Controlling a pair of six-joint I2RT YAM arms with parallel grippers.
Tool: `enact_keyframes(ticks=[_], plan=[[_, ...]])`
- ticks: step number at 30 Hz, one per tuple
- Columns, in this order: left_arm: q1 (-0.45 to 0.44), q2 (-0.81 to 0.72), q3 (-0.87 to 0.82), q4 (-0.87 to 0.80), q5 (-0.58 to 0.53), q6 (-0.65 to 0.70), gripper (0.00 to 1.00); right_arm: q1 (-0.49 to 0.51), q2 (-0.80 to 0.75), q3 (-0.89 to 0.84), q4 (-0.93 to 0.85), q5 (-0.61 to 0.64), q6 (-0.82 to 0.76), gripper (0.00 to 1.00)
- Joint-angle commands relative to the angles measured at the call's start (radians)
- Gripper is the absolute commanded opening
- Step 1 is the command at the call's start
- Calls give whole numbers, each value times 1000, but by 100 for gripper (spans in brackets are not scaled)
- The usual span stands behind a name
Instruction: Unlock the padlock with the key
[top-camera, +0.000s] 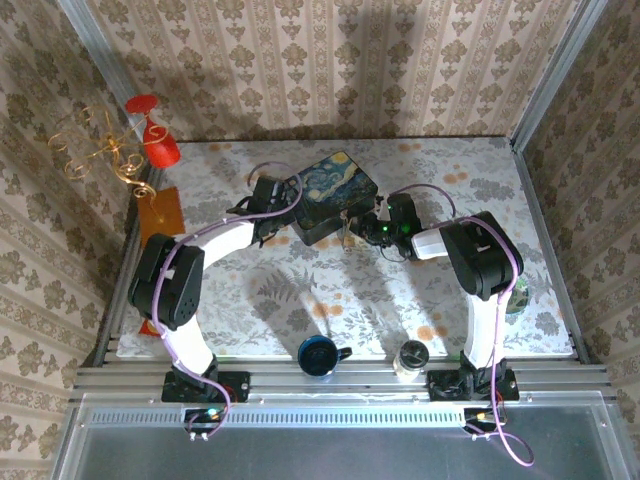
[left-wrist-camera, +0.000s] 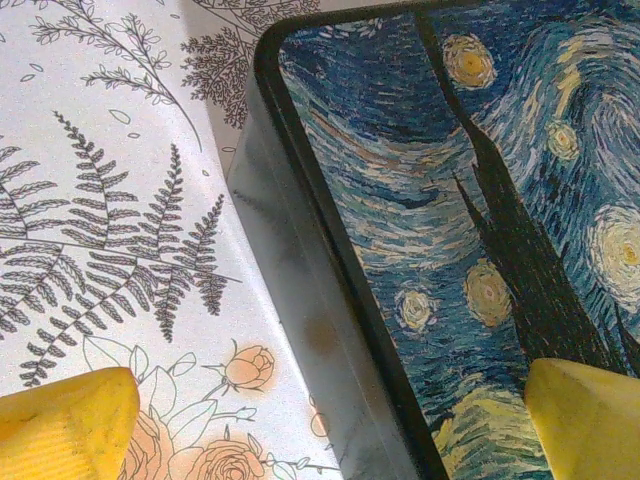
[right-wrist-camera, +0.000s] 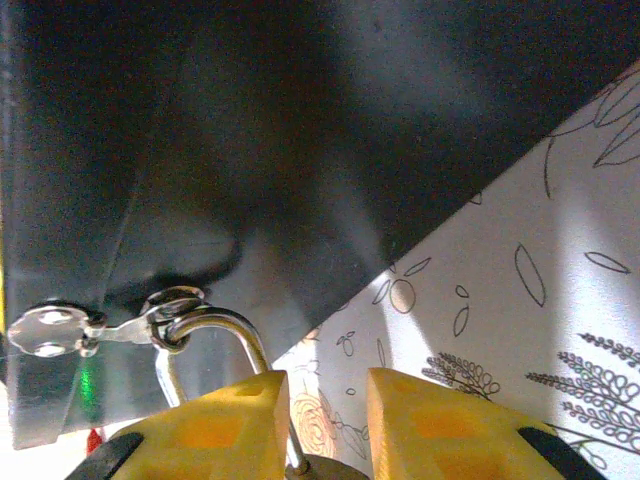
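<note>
The painted tin (top-camera: 338, 188) with a starry night lid (left-wrist-camera: 470, 200) sits at the back middle of the table. My left gripper (left-wrist-camera: 325, 432) is open wide, one yellow finger (left-wrist-camera: 65, 428) over the cloth and the other over the lid, straddling the tin's left edge. The padlock's silvery shackle (right-wrist-camera: 222, 328) hooks through a small metal ring (right-wrist-camera: 170, 303) on the tin's dark side wall. My right gripper (right-wrist-camera: 328, 425) is part open at the padlock's shackle, which runs down through the gap at the frame's bottom edge. I cannot make out the key.
A blue mug (top-camera: 318, 355) and a small jar (top-camera: 412, 358) stand near the front edge. A red glass (top-camera: 152, 130), a gold wire ornament (top-camera: 95, 150) and an orange card (top-camera: 166, 210) occupy the back left. Metal wall posts border the floral cloth (top-camera: 400, 300).
</note>
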Motion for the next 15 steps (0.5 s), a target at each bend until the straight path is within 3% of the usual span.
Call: enact_keyframes(ticks=[1, 15], plan=[[-7, 39, 23, -61, -30, 31, 100, 7, -27, -22, 59, -3, 19, 28], [-17, 41, 19, -68, -33, 21, 100, 19, -4, -9, 74, -27, 17, 28]])
